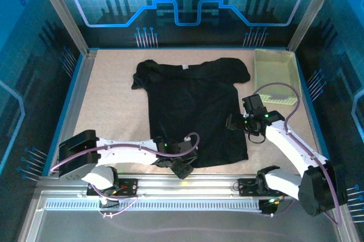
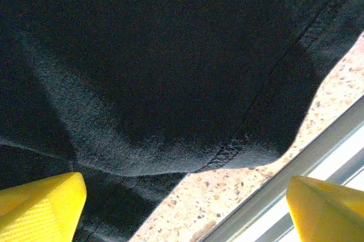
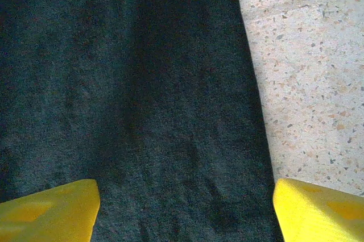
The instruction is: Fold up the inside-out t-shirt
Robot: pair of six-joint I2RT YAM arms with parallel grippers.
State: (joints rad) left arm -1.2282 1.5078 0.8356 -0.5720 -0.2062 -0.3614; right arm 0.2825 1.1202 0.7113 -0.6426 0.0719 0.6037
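Where the top camera looks down on the table (image 1: 114,100), the inside-out t-shirt (image 1: 193,105) lies spread flat at its centre, collar toward 12 o'clock and hem toward 6 o'clock. A small white mark (image 1: 183,67) sits at the neckline. The pale basket (image 1: 276,74) stands at 2 o'clock from the shirt, just beside its right sleeve. The left gripper (image 1: 182,169) is positioned at the hem, at 6 o'clock. The right gripper (image 1: 236,122) is positioned at the shirt's 3 o'clock side edge. From this height the black grippers merge with the black fabric, and the jaw gap is hard to make out.

The left wrist camera supplies that detail. The two yellow fingertips (image 2: 40,208) stand well apart at the frame's bottom corners, so the jaws are released. The stitched hem of the shirt (image 2: 159,71) curves across the view, with a raised fold at 9 o'clock. Speckled tabletop (image 2: 227,196) and a metal rail (image 2: 318,157) run toward 4 o'clock. Both fingertips are cut off by the frame edge.

The right wrist camera shows its yellow fingertips (image 3: 45,211) likewise spread wide, jaws released. Flat fabric (image 3: 125,94) covers the area from 12 to 9 o'clock, and its straight edge meets bare tabletop (image 3: 307,71) at 3 o'clock. Whether either pair of fingertips touches the cloth cannot be told.
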